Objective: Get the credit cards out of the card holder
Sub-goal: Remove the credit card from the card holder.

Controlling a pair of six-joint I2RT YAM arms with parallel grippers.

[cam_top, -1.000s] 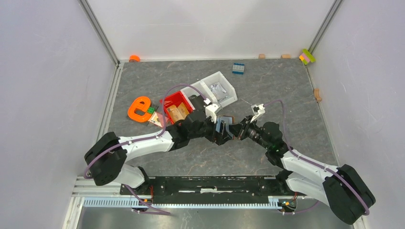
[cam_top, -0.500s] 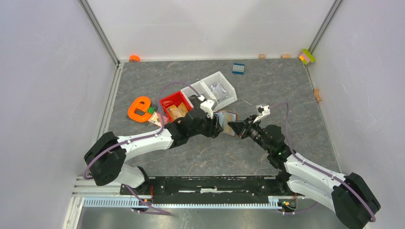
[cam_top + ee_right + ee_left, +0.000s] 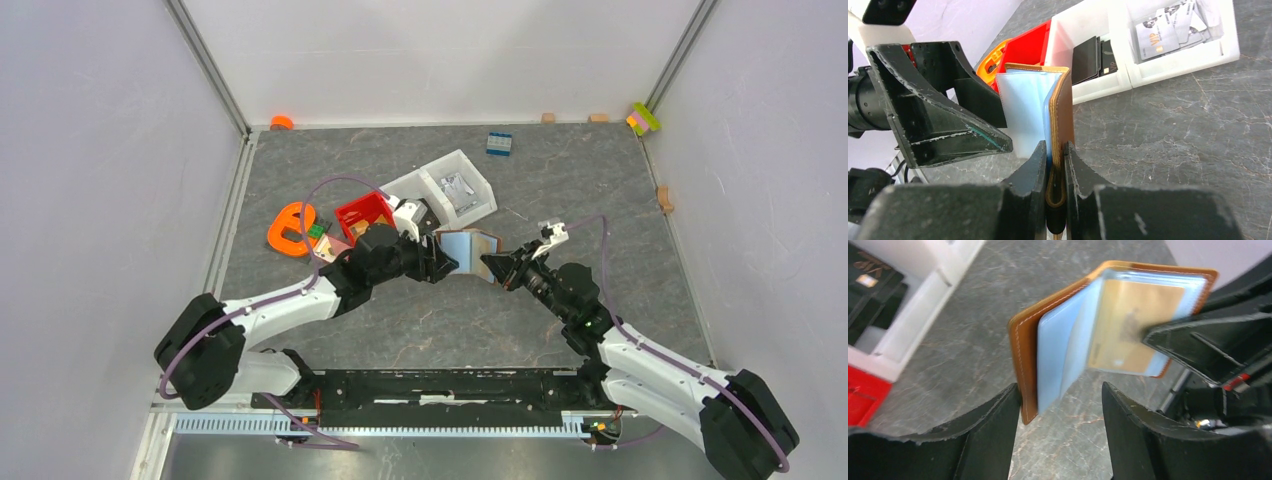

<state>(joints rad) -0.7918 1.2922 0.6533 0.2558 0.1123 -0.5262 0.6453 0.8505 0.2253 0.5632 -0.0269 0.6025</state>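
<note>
**Card holder pinched open at mid-table, tan card in its sleeve**

From the near edge both arms reach in over the table (image 3: 560, 190), and their tips meet near its middle. The right gripper (image 3: 1054, 150) comes in from 4 o'clock and is clamped on the card holder (image 3: 1023, 360). Its two fingers squeeze one brown cover, with the blue leaf next to it, close to one edge. The holder stands on edge, spread like a book.

The left gripper (image 3: 1060, 390) comes in from 8 o'clock with its jaws spread wide. The holder's other cover sits between them, just beside the inner face of one finger. Whether it touches, I cannot tell.

Inside the holder, pale blue leaves (image 3: 1060, 350) fan out from the spine; whether they are sleeves or a card is not clear. The orange-tan card (image 3: 1133, 325) lies flat in the farthest leaf, fully seated, and a right finger overlaps one of its short edges.

Past the holder, at 10 o'clock, the red bin (image 3: 355, 210) sits just behind the left wrist. At 12 o'clock is the white bin (image 3: 487, 197), with black cards (image 3: 1090, 52) in one compartment and pale printed cards (image 3: 1168, 32) in the other. At 9 o'clock an orange ring-shaped piece (image 3: 290, 228) lies flat. Farthest off, toward 12 o'clock, a blue block (image 3: 499, 143) rests near the back wall.
</note>
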